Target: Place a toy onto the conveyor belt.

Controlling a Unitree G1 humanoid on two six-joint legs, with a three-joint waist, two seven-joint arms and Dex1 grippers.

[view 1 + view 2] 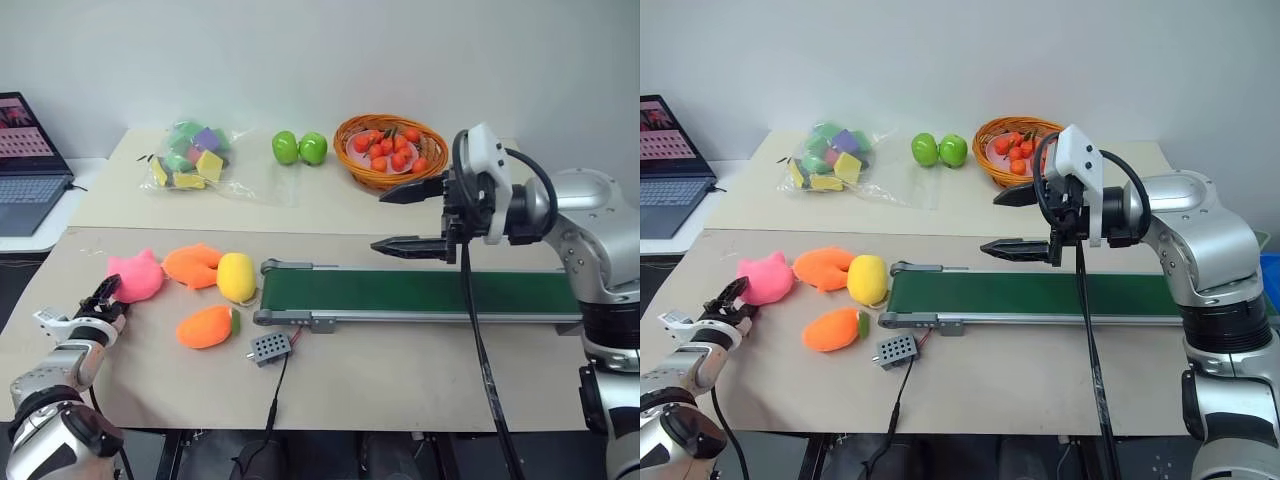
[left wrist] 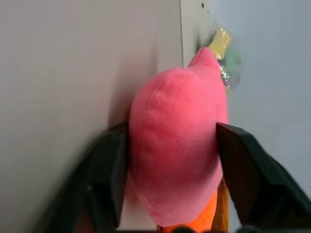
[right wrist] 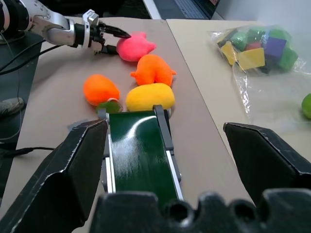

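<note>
The pink toy (image 1: 135, 276) lies on the tan table (image 1: 400, 370), at the left end of a row of soft toys and well apart from the near end of the conveyor belt (image 1: 420, 293). Just beside it sits an orange plush (image 1: 192, 266), then a yellow egg-shaped plush (image 1: 237, 277) close against the belt's end; a second orange plush with a green tip (image 1: 206, 326) lies nearer the table's front edge. A small grey control box (image 1: 270, 348) on a wire rests below the belt's left corner.

The left gripper (image 1: 103, 297) is at the toy's outer side. In the left wrist view its two black fingers (image 2: 114, 170) stand one on each side of the pink body, pads at or against the fabric, so the jaws are partly closed around the toy. Whether they are gripping firmly cannot be told.

The step in hand looks like the grasp. To do it well, the fingers should squeeze across the toy's fat middle, not the pointed ears, until the plush visibly gives. The lift should go straight up first, since the orange plush is close enough to drag along. The carry then has to clear the yellow plush before lowering onto the green belt.

The right gripper (image 1: 410, 218) hangs above the belt's middle, jaws wide and empty, clear of the work. Farther back are a bag of coloured blocks (image 1: 190, 155), two green fruits (image 1: 299, 148), a basket of small red fruits (image 1: 390, 150) and a laptop (image 1: 30, 165).
</note>
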